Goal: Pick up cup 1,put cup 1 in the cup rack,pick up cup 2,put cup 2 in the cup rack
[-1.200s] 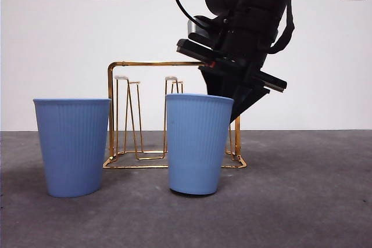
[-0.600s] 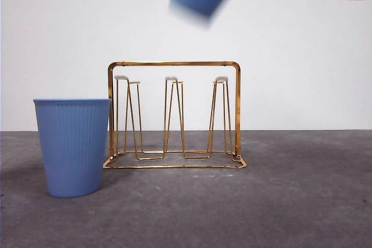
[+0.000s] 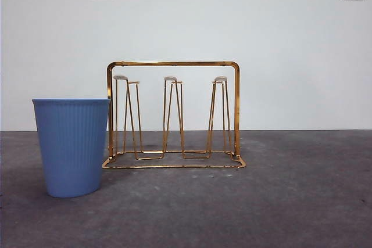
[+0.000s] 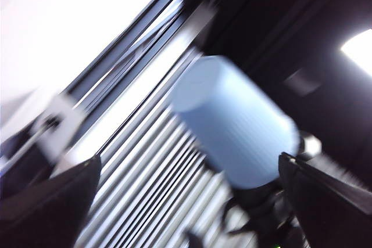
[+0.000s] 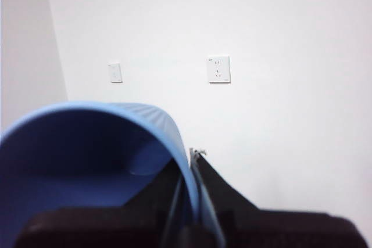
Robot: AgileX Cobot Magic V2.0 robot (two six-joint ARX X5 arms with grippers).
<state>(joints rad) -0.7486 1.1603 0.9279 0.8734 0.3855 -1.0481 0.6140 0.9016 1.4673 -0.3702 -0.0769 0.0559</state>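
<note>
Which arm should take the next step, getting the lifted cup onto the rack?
Left. The right gripper is shut on the rim of the lifted blue cup, raised above the table; the cup rack stands bare. The left gripper holds nothing.

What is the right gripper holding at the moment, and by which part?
The right gripper holds a blue cup by its rim, one jaw inside the wall and one outside. The cup is lifted out of the front view.

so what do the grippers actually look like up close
Little shows. The right gripper has flat black jaws with thin, straight edges and a matte finish. The left gripper shows only two dark, blurred wedge shapes at the picture's lower corners. No cables or markings are visible on either.
</note>
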